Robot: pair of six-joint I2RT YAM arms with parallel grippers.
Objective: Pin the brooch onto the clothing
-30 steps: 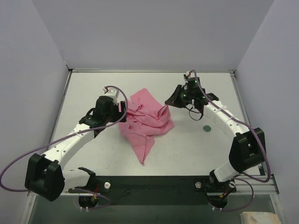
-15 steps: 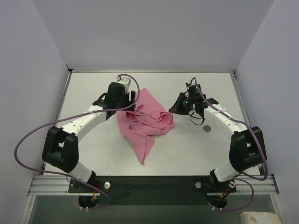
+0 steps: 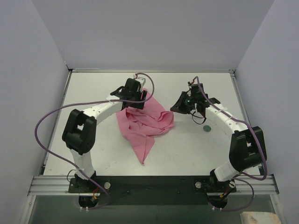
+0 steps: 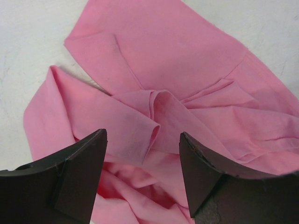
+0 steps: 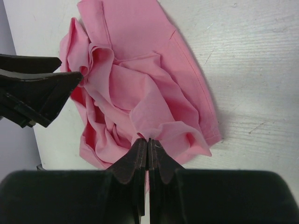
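The pink T-shirt [image 3: 145, 125] lies crumpled on the middle of the white table, one narrow end trailing toward the near edge. The brooch [image 3: 206, 127], a small dark disc, lies on the table to the right of the shirt, below my right arm. My left gripper [image 3: 135, 99] is open just above the shirt's far-left folds [image 4: 154, 51], its jaws wide apart with nothing between them. My right gripper [image 5: 148, 140] is shut on a raised fold of the shirt [image 5: 140, 88] at its right edge [image 3: 175, 108]. The shirt's label is hidden.
The white table [image 3: 93, 140] is bounded by grey walls at the left, back and right. My left gripper [image 5: 51, 84] shows dark at the left of the right wrist view, across the shirt. A black base rail [image 3: 149, 184] runs along the near edge.
My left arm has swung right and away, bringing its open gripper over the shirt's far-left part. My right gripper has shifted slightly right and down with the fold in it.
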